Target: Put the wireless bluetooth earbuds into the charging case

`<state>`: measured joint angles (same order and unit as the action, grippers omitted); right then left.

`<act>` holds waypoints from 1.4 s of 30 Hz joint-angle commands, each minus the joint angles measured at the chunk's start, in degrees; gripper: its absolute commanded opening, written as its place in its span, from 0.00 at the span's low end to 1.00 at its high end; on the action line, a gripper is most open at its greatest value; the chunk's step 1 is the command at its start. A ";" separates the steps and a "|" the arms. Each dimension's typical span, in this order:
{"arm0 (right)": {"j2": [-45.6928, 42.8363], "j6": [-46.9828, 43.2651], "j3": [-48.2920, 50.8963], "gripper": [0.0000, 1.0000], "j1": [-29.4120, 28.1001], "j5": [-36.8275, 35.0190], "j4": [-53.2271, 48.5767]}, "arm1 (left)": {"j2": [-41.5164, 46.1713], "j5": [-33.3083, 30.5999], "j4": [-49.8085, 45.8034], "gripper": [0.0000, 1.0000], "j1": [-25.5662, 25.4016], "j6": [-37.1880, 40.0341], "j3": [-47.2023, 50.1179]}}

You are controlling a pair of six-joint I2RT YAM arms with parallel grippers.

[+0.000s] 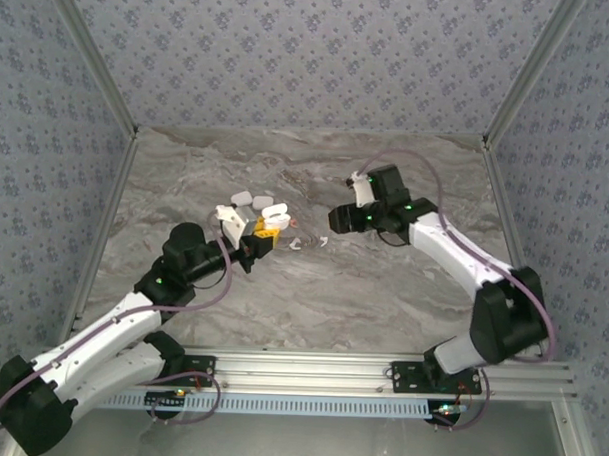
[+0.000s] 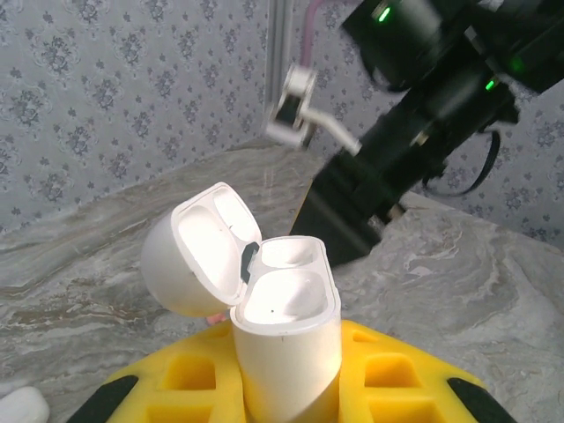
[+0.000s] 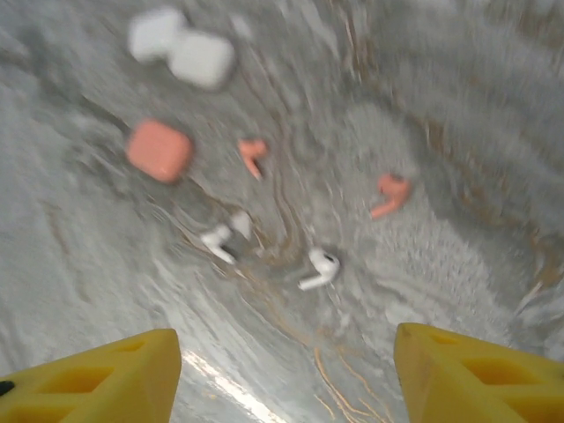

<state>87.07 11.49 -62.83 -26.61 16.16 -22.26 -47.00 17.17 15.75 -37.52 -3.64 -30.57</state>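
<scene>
From the side, the left gripper grips the glossy white plastic charging case mid-table. Its wrist camera shows the hinged lid open and both sockets empty. Beneath the right gripper, whose yellow fingers are parted and empty, tiny white stemmed earbuds lie mid-table. They look light and slick, so I'd pinch the stem.
</scene>
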 commanded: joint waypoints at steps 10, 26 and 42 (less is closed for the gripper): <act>20.25 7.06 -10.59 0.55 -3.24 -5.87 -3.29 | 0.39 -0.55 -0.63 0.03 -0.25 0.56 0.07; 27.48 6.63 -14.40 0.42 -5.05 -6.50 -4.64 | 0.44 -0.83 -0.90 0.03 -0.28 0.68 0.11; 29.35 5.19 -15.58 0.30 -6.31 -6.73 -7.33 | 0.37 -1.00 -1.25 0.03 -0.27 1.15 -0.17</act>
<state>115.00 17.32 -77.58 -31.83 9.61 -26.41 -47.03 16.82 14.17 -37.52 -3.44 -30.57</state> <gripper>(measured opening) 0.294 0.199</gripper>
